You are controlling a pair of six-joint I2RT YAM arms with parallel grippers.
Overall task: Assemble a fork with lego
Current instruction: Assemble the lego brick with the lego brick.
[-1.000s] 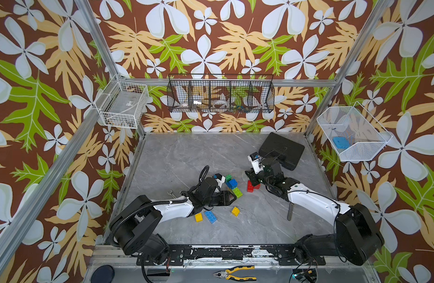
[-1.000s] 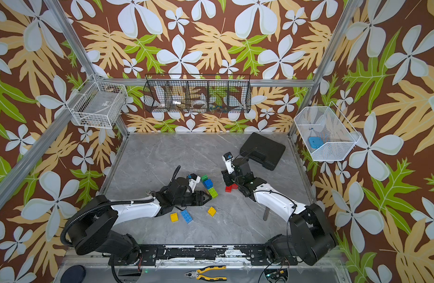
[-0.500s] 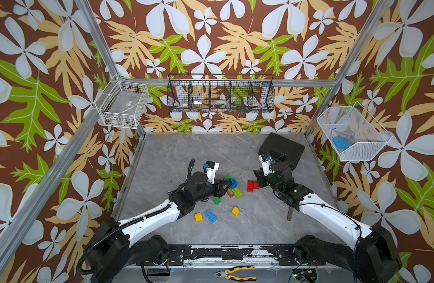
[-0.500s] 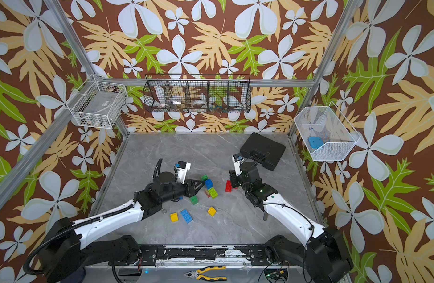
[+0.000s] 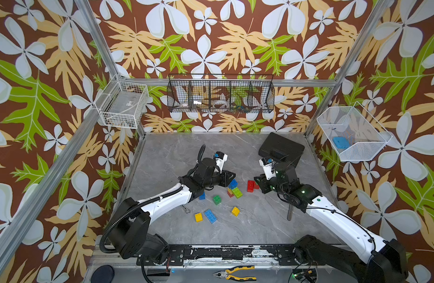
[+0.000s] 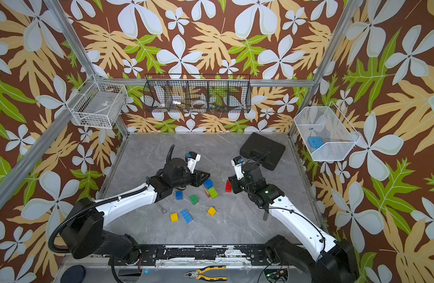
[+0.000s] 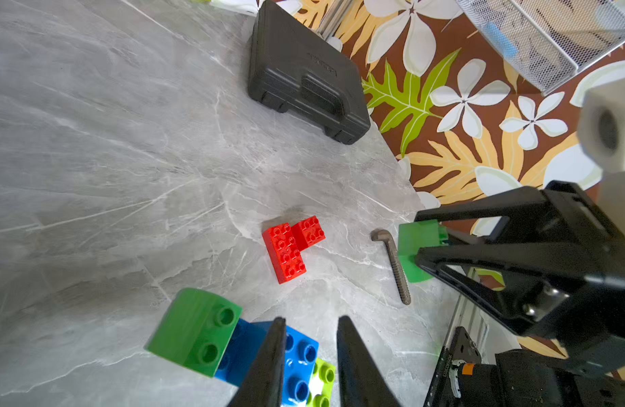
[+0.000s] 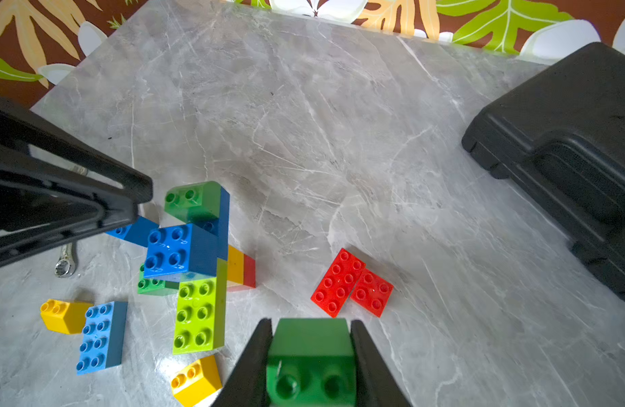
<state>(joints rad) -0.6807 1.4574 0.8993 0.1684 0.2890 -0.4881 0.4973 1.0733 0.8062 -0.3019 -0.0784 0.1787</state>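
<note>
Where floral walls point(image 5: 211, 36) enclose marbled tabletop point(image 5: 167, 152), lego point(image 5: 236, 192) scattered; black basket point(image 5: 221, 93) contents unclear.

The dark green studded plastic brick point(image 8: 311, 356) pinched in the right claw point(image 8: 309, 322) is smooth and glossy, like the lime-green plastic long brick point(image 8: 198, 313) near it. Ahead of that claw the grey marble-patterned tabletop point(image 8: 304, 105) is smooth with a soft sheen. Farther off, the black moulded plastic case point(image 8: 568, 141) looks matt. The claw's black fingers point(image 8: 254, 363) are matt plastic. Beside it lies a dull grey metal bolt point(image 7: 395, 267) with a ribbed shank.
</note>
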